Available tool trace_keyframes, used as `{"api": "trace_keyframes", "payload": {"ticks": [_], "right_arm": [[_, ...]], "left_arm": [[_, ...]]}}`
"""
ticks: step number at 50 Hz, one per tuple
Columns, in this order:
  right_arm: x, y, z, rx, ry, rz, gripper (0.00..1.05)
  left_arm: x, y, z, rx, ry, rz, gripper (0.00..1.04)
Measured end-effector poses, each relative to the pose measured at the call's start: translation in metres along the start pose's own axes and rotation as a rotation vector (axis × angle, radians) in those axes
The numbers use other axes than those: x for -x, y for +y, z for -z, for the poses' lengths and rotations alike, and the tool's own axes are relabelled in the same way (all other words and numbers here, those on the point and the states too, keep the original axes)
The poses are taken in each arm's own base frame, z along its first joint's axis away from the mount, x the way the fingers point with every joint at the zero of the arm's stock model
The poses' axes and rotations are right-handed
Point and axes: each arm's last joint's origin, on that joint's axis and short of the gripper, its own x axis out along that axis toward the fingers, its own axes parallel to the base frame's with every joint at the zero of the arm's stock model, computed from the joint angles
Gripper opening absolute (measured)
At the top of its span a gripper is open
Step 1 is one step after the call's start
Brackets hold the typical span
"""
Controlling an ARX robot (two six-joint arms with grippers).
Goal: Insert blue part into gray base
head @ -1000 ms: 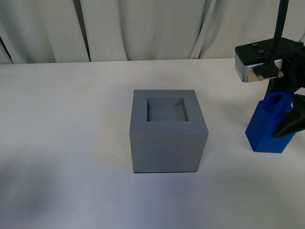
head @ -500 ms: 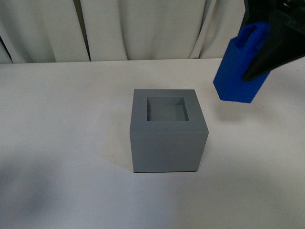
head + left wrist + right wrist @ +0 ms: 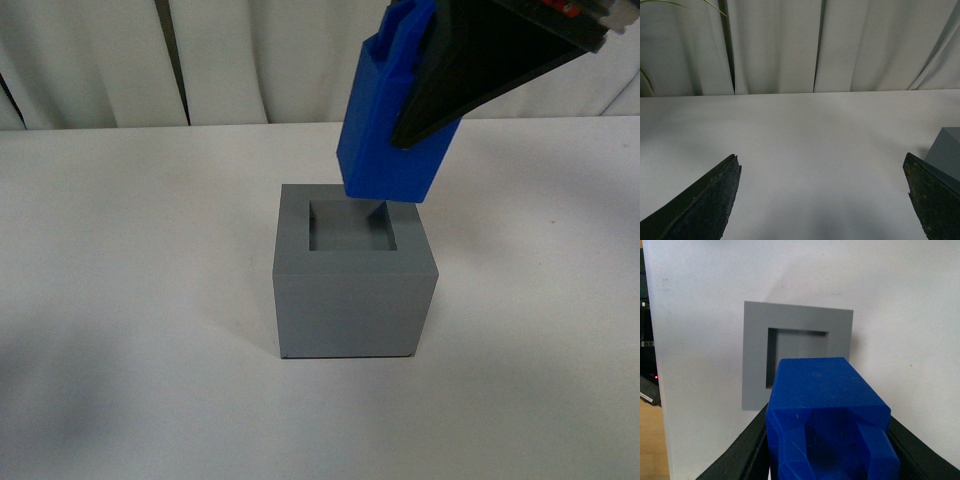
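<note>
White table (image 3: 120,300) holds the base (image 3: 352,290); right gripper (image 3: 830,450) grips the part (image 3: 385,150), tilted, just above the base; left gripper (image 3: 821,160) gapes wide, empty

In the front view the picture's top edge cuts off the handle of the blue part (image 3: 380,140) and most of the right claw (image 3: 398,115). The claw's one visible finger (image 3: 480,60) covers the part's right face, and the part hides the far right rim of the recess in the gray base (image 3: 350,290). The left wrist view shows only a corner of the base at the picture's edge. The fingers of the left claw (image 3: 821,160) run out of frame there.
</note>
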Motion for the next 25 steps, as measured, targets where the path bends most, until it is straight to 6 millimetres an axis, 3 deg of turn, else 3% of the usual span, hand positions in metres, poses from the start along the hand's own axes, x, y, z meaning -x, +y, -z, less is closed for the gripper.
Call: {"api": "trace_keyframes", "payload": {"ticks": [25], "right_arm": [[-0.025,0.009,-0.012,-0.001,0.020,-0.009,0.47]], "left_arm": [[0.000,0.000,0.000,0.000,0.000,0.000,0.99]]}}
